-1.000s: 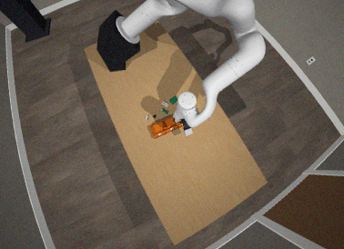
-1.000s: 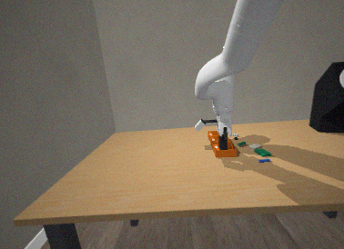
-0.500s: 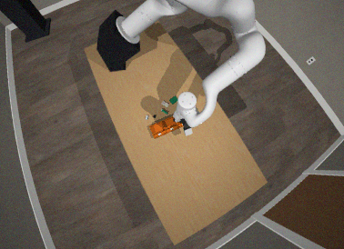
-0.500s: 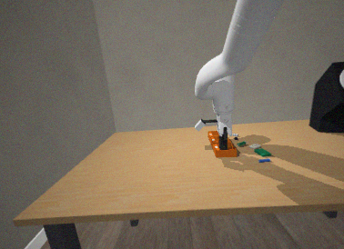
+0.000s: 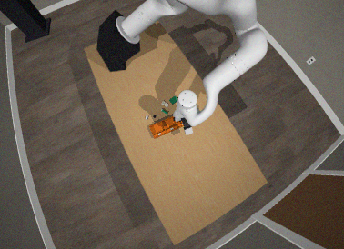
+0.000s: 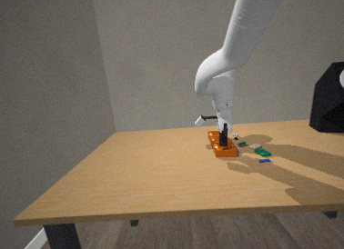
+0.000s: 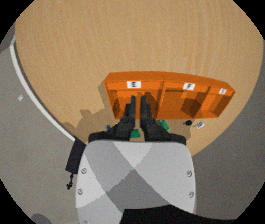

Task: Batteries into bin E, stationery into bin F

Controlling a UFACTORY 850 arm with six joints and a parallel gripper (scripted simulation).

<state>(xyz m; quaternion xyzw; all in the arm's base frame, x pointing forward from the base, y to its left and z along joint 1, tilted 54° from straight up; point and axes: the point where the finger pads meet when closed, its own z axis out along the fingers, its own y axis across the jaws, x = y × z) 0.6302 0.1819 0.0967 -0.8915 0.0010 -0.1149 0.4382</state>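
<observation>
The narrow black fingers of the gripper (image 5: 183,123) (image 6: 223,144) (image 7: 138,98) are lowered into bin E (image 5: 172,123) (image 6: 231,152) (image 7: 134,84); whether a thin item is pinched between them cannot be told. Bin F (image 5: 160,126) (image 6: 216,141) (image 7: 188,86) adjoins it at three o'clock in the wrist view, in the same orange tray.

By the wrist view's clock, from the fingertips, a slim blue item (image 6: 264,161) (image 7: 107,128) is seen outside at about half past seven, a green block (image 5: 174,100) (image 6: 262,153) (image 7: 135,133) at six and a small black piece (image 5: 155,116) (image 6: 236,138) (image 7: 188,122) at four. Their kinds cannot be read at this size.

If the blue item is a battery or stationery, it is likely light, stiff and apt to roll; a low grip across its middle is called for. The tray is probably light too, so its walls are best left unpushed as the fingers are parted and raised.
</observation>
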